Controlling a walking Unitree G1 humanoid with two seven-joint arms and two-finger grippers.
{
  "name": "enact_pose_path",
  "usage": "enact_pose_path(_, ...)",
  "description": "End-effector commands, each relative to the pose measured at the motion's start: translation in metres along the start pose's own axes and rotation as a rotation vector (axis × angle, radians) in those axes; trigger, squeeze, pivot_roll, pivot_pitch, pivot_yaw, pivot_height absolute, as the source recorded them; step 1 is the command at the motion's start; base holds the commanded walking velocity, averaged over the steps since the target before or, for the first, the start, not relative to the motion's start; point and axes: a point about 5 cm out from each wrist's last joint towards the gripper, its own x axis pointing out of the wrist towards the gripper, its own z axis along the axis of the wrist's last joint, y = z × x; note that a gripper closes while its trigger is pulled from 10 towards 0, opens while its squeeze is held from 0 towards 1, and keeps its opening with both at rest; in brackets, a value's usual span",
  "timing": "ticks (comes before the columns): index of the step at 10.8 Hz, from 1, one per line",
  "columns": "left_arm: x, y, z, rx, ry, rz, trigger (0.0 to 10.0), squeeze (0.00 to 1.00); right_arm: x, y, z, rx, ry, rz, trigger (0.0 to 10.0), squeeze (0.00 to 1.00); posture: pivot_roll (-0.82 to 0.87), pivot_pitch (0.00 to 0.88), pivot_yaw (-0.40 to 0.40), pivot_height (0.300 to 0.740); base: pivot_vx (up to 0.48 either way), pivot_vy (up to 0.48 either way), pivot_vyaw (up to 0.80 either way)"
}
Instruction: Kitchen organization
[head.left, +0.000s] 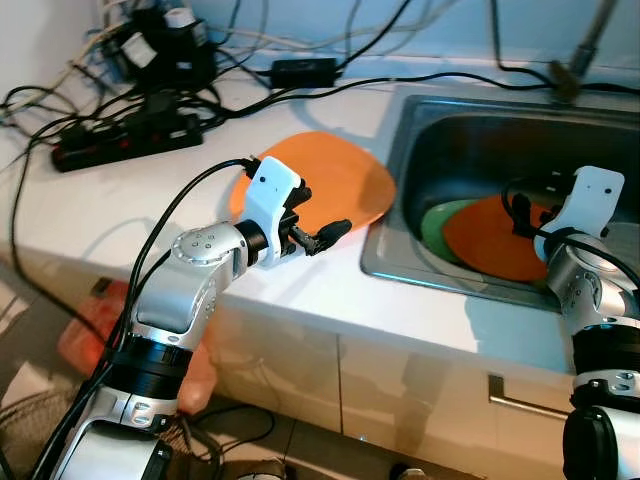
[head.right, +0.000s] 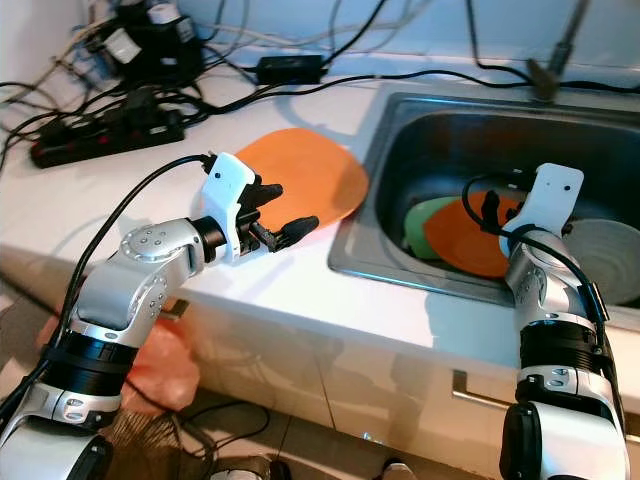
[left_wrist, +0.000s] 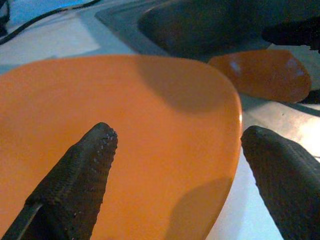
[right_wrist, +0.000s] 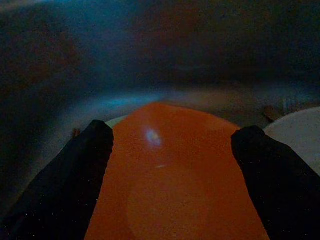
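An orange plate (head.left: 345, 175) lies on the white counter (head.left: 130, 215), just left of the steel sink (head.left: 400, 268). My left gripper (head.left: 312, 228) hovers low over the plate's near edge, open, with one finger (left_wrist: 75, 180) above the plate and the other (left_wrist: 285, 185) past its rim. A second orange plate (head.left: 485, 242) rests on a green plate (head.left: 438, 222) inside the sink. My right gripper (head.right: 490, 212) reaches down into the sink over that orange plate (right_wrist: 170, 180), fingers spread and holding nothing.
A black power strip (head.left: 120, 140) and tangled cables crowd the back left of the counter. The faucet (head.left: 585, 45) stands behind the sink. A grey dish (head.right: 605, 258) sits at the sink's right. Cabinet doors with a handle (head.left: 530, 400) run below the counter.
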Motion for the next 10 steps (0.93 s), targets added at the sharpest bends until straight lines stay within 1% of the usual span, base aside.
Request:
enact_pose_path(1, -0.003, 0.002, 0.005, 0.033, 0.0, 0.01, 10.0, 0.0, -0.001, -0.001, -0.007, -0.006, 0.032, 0.003, 10.0, 0.0, 0.09, 0.079, 0.105, 0.74, 0.0, 0.0, -0.77)
enact_pose_path(3, -0.005, -0.001, 0.005, 0.062, 0.007, -0.018, 10.0, 0.0, -0.001, 0.0, -0.008, -0.002, 0.038, 0.009, 10.0, 0.0, 0.09, 0.076, 0.104, 0.74, 0.0, 0.0, -0.77)
enact_pose_path(4, -0.011, -0.008, 0.004, 0.144, 0.034, -0.099, 10.0, 0.0, -0.001, 0.002, -0.004, 0.009, 0.023, 0.021, 10.0, 0.0, 0.09, 0.078, 0.099, 0.74, 0.0, 0.0, 0.0)
enact_pose_path(5, -0.015, -0.012, 0.004, 0.199, 0.054, -0.146, 10.0, 0.0, -0.001, 0.002, -0.001, 0.018, 0.019, 0.023, 10.0, 0.0, 0.09, 0.079, 0.099, 0.74, 0.0, 0.0, 0.0)
enact_pose_path(6, -0.018, -0.014, 0.003, 0.225, 0.064, -0.175, 10.0, 0.0, -0.001, 0.002, 0.002, 0.032, 0.016, 0.024, 10.0, 0.0, 0.09, 0.081, 0.099, 0.74, 0.0, 0.0, 0.0)
enact_pose_path(8, -0.022, -0.01, -0.006, 0.314, 0.127, -0.165, 10.0, 0.0, -0.001, 0.002, 0.006, 0.039, 0.011, 0.026, 10.0, 0.0, 0.09, 0.083, 0.099, 0.74, 0.0, 0.0, 0.0)
enact_pose_path(10, -0.023, 0.003, -0.011, 0.404, 0.171, -0.104, 10.0, 0.0, -0.004, 0.004, 0.016, 0.046, -0.001, 0.031, 10.0, 0.0, 0.09, 0.085, 0.101, 0.74, 0.0, 0.0, 0.0)
